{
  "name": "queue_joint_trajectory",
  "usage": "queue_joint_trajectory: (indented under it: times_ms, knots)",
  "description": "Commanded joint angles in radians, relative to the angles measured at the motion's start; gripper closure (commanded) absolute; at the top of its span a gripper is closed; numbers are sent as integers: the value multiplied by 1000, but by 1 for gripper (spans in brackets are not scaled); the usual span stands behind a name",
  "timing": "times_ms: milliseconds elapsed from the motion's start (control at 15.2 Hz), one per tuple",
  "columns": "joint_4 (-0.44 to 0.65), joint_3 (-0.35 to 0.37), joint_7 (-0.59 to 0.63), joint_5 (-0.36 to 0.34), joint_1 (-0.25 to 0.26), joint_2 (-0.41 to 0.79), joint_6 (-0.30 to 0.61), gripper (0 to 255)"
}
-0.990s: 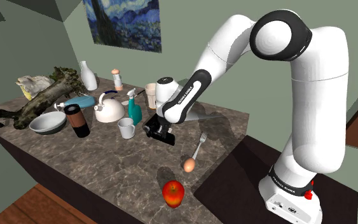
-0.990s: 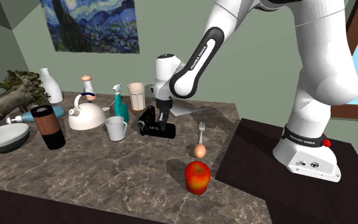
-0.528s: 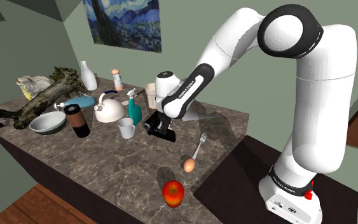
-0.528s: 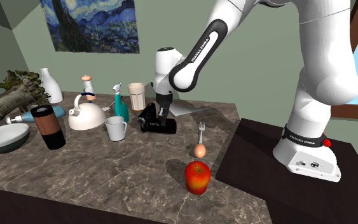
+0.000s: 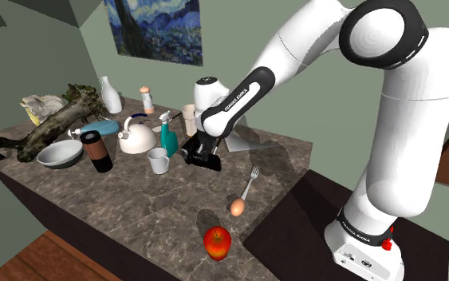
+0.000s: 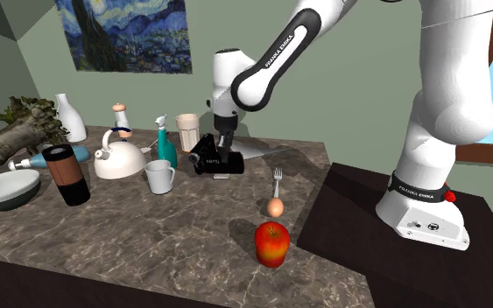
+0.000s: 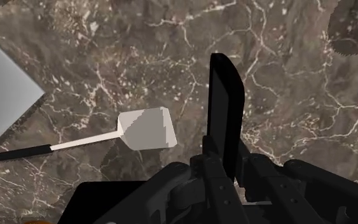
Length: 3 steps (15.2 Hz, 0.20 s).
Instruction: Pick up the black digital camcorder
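Clutter is ranged along the left of the dark marble countertop (image 5: 135, 199) in the shoulder view: a gnarled log (image 5: 55, 120), a pale bowl (image 5: 59, 155), a dark tumbler (image 5: 96, 150), a white kettle (image 5: 137, 137), a teal spray bottle (image 5: 169, 137) and a white mug (image 5: 159, 162). Just right of the mug, near the frame's middle, the black camcorder (image 5: 203, 156) is clasped in the black gripper (image 5: 201, 148) — the fingers are closed against its body from above. It is held tilted and clear of the stone, with its shadow cast below. Pale lettering is printed on the camcorder's side in the second exterior view, too small to be read. "FRANKA EMIKA" can be read on the forearm (image 6: 281, 54), which slants up to the right. In the wrist view a slim black panel of the camcorder stands out ahead of the fingers, and a white spatula (image 7: 145, 129) lies on the stone beside it. Further right in the shoulder view a fork (image 5: 250, 182), an egg (image 5: 237, 207) and, lower, a red apple (image 5: 217, 242) are laid out. At lower right the same name is printed on the arm's base (image 5: 358, 239) — set on the dark stand (image 5: 294, 231).
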Motion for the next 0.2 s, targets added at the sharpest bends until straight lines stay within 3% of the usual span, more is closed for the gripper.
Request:
queue_joint_trajectory:
  times_ms: [0,132]
  knots:
    - [4,3,-6,8,-2,-22,-24,255]
    - [4,3,-7,8,-2,-23,-25,255]
